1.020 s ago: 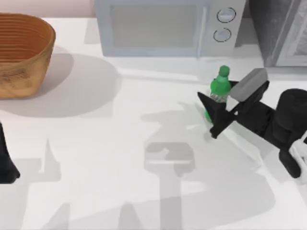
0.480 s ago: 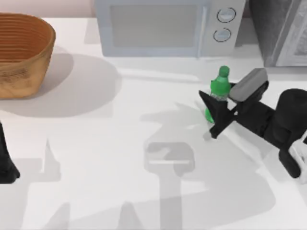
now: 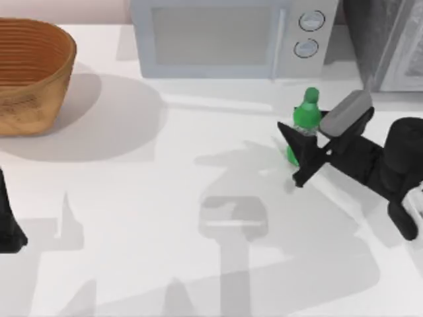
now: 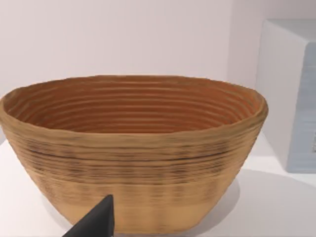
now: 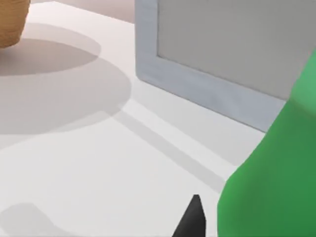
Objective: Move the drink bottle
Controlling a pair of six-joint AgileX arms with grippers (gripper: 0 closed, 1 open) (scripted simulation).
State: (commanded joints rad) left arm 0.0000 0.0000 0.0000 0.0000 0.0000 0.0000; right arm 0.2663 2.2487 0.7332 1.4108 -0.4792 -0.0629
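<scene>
The drink bottle point(image 3: 305, 119) is green with a green cap and stands upright in front of the microwave, right of the table's middle. My right gripper point(image 3: 291, 156) reaches in from the right and is shut on the drink bottle's lower body, with one black finger on each side. The right wrist view has the bottle's green body point(image 5: 276, 177) very close, beside one dark fingertip point(image 5: 192, 219). My left arm point(image 3: 8, 224) is parked at the table's left edge, and one of its fingertips point(image 4: 98, 219) points toward the basket.
A woven brown basket point(image 3: 30, 72) point(image 4: 133, 148) stands at the back left. The pale microwave point(image 3: 225, 36) point(image 5: 222, 49) lines the back edge just behind the bottle. A grey appliance point(image 3: 390, 39) fills the back right corner. Open white tabletop lies in front.
The right gripper and the bottle in it have shifted slightly to the right together. The left arm has not moved.
</scene>
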